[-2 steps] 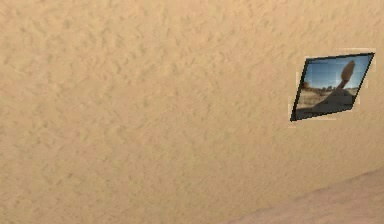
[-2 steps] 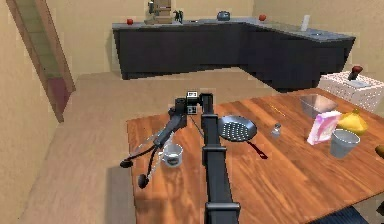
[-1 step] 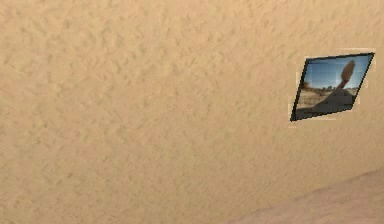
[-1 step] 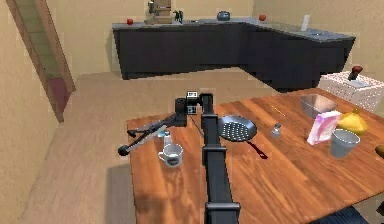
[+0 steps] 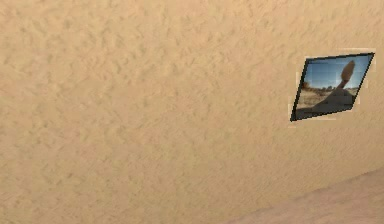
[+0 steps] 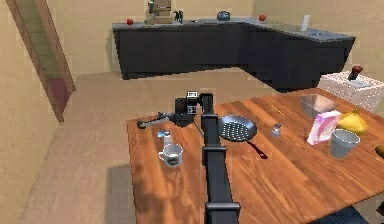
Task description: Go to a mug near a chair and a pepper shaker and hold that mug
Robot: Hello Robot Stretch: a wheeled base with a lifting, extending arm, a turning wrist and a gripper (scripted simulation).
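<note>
A pale grey mug (image 6: 172, 155) stands on the wooden table (image 6: 290, 175) near its left edge, just left of the dark arm bar. The gripper (image 6: 155, 123) reaches left from two white squares, a little farther up the picture than the mug. The small grey thing at its far end is its own fingertip, and I cannot tell whether the gripper holds anything. A small light shaker (image 6: 277, 128) stands right of a round dark pan (image 6: 238, 128).
On the table's right side are a pink box (image 6: 323, 127), a yellow thing (image 6: 352, 120), a grey-blue cup (image 6: 344, 142) and a glass dish (image 6: 318, 103). Dark kitchen counters (image 6: 200, 50) line the back. A framed picture (image 5: 335, 87) hangs on the tan wall.
</note>
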